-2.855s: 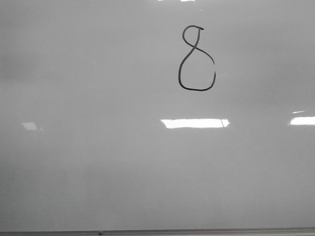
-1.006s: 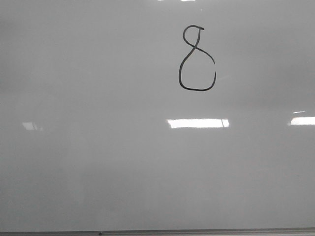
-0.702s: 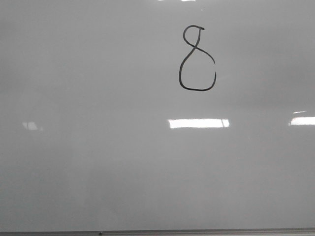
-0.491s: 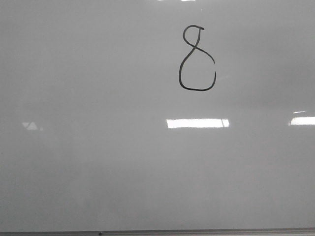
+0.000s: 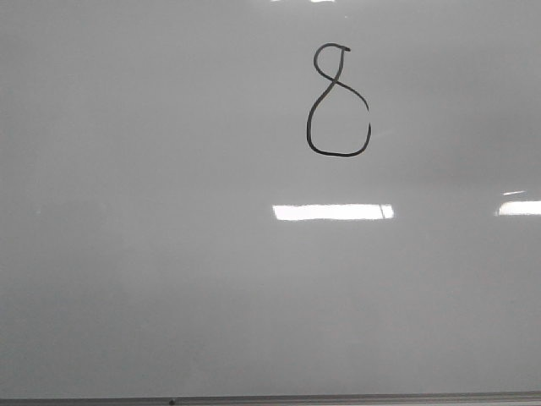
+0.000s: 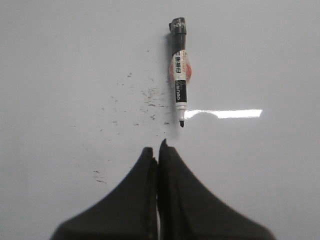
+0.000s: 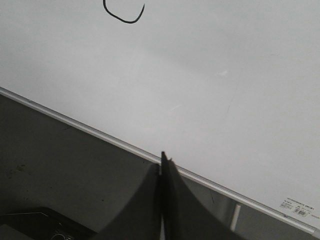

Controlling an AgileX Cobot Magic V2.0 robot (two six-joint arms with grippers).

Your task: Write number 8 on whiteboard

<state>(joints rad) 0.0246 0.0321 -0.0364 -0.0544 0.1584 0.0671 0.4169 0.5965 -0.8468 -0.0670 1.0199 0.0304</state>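
Observation:
A black hand-drawn number 8 [image 5: 338, 101] stands on the upper middle of the whiteboard [image 5: 169, 279]. Neither gripper shows in the front view. In the left wrist view my left gripper [image 6: 158, 147] is shut and empty above the board [image 6: 60, 75], and a black marker [image 6: 179, 75] lies on the board just beyond its fingertips, uncapped tip toward them. In the right wrist view my right gripper [image 7: 164, 159] is shut and empty over the board's metal edge [image 7: 100, 134]; the lower loop of the 8 [image 7: 124, 14] shows far beyond it.
Small black marker specks [image 6: 145, 100] dot the board beside the marker. Bright light reflections [image 5: 332, 211] lie across the board. Past the board's edge is a dark surface [image 7: 60, 165] with a dark object [image 7: 40, 225] in the corner. A small label [image 7: 297, 207] sits near the board's corner.
The 8 is unchanged. Only the light reflections on the board have shifted slightly; the faint one at the left has faded out.

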